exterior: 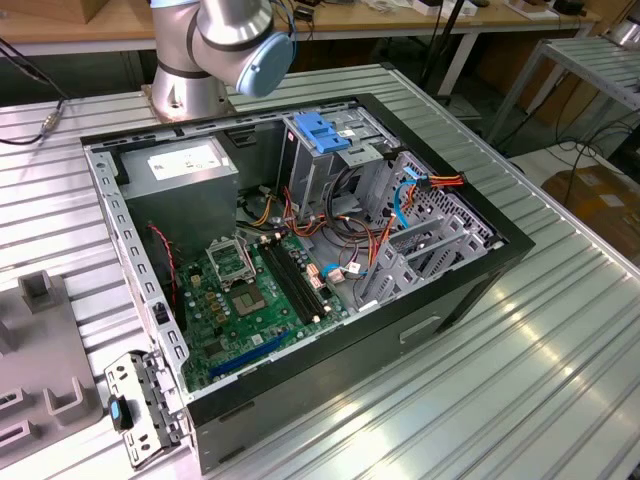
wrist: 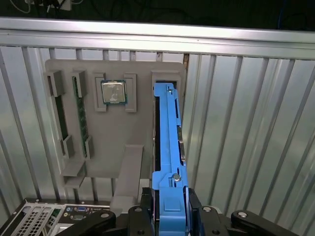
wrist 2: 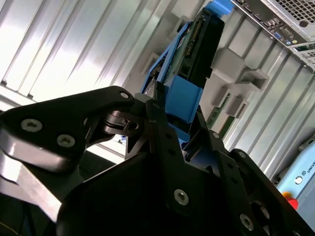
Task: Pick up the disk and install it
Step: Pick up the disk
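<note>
The disk (wrist: 166,140) is a dark drive in bright blue rails. It stands on edge at the slot on one side of a grey holder tray (wrist: 115,147). In the second wrist view the disk (wrist 2: 199,46) reaches away from me along the tray. My gripper (wrist: 170,209) is shut on the disk's blue end tab (wrist 2: 181,98), with a black finger (wrist 2: 158,115) on each side of it. I cannot tell whether the disk still rests in the slot or is lifted a little.
The grey tray also holds a processor chip (wrist: 113,92) and memory sticks (wrist: 81,110). The open computer case (exterior: 470,270) lies on the ribbed metal table (exterior: 560,340), with its motherboard (exterior: 255,290), cables and a drive cage with a light-blue latch plate (exterior: 322,135). The arm's base (exterior: 190,85) stands behind the case.
</note>
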Tool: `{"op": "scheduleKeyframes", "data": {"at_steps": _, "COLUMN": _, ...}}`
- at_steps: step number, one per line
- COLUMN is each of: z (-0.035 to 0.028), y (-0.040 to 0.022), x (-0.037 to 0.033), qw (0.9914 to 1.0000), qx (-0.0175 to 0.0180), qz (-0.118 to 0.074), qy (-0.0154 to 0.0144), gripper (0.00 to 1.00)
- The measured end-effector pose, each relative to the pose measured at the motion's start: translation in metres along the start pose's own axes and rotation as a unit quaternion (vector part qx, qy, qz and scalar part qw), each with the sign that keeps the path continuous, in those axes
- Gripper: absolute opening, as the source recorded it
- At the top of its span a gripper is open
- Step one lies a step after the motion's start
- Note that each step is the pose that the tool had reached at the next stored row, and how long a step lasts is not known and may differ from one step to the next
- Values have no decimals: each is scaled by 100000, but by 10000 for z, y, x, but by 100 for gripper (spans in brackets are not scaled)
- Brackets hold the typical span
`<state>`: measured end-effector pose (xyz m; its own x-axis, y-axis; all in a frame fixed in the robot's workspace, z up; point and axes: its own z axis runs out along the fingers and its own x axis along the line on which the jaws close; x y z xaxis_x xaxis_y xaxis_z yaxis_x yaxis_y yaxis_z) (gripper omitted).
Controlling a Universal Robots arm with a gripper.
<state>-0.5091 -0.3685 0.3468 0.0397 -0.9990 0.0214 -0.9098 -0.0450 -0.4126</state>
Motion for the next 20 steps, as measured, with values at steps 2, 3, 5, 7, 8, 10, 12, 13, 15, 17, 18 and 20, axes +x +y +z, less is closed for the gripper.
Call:
{"op": "scheduleKeyframes", "data": {"at_steps": 2, "z": 4, "y": 20, "x": -1, "qw": 99997, "qx": 803, "qz": 1, "qy": 36, "gripper": 37}}
{"op": "scheduleKeyframes", "data": {"at_steps": 3, "z": 10, "y": 26, "x": -1, "qw": 99993, "qx": 1211, "qz": 3, "qy": 53, "gripper": 37}}
{"op": "scheduleKeyframes", "data": {"at_steps": 5, "z": 20, "y": 34, "x": -2, "qw": 99983, "qx": 1843, "qz": 2, "qy": 94, "gripper": 37}}
{"op": "scheduleKeyframes", "data": {"at_steps": 7, "z": 27, "y": 48, "x": -2, "qw": 99962, "qx": 2740, "qz": -1, "qy": 145, "gripper": 37}}
{"op": "scheduleKeyframes", "data": {"at_steps": 8, "z": 29, "y": 53, "x": -2, "qw": 99955, "qx": 3007, "qz": -5, "qy": 157, "gripper": 37}}
{"op": "scheduleKeyframes", "data": {"at_steps": 10, "z": 33, "y": 70, "x": -3, "qw": 99934, "qx": 3615, "qz": -4, "qy": 183, "gripper": 37}}
{"op": "scheduleKeyframes", "data": {"at_steps": 12, "z": 45, "y": 89, "x": -5, "qw": 99856, "qx": 5357, "qz": -22, "qy": 309, "gripper": 37}}
{"op": "scheduleKeyframes", "data": {"at_steps": 13, "z": 45, "y": 90, "x": -4, "qw": 99855, "qx": 5366, "qz": -21, "qy": 308, "gripper": 37}}
{"op": "scheduleKeyframes", "data": {"at_steps": 15, "z": 45, "y": 90, "x": -4, "qw": 99855, "qx": 5367, "qz": -22, "qy": 308, "gripper": 37}}
{"op": "scheduleKeyframes", "data": {"at_steps": 17, "z": 45, "y": 90, "x": -4, "qw": 99855, "qx": 5368, "qz": -21, "qy": 308, "gripper": 37}}
{"op": "scheduleKeyframes", "data": {"at_steps": 18, "z": 45, "y": 90, "x": -4, "qw": 99855, "qx": 5370, "qz": -21, "qy": 307, "gripper": 37}}
{"op": "scheduleKeyframes", "data": {"at_steps": 20, "z": 45, "y": 90, "x": -4, "qw": 99855, "qx": 5369, "qz": -23, "qy": 313, "gripper": 37}}
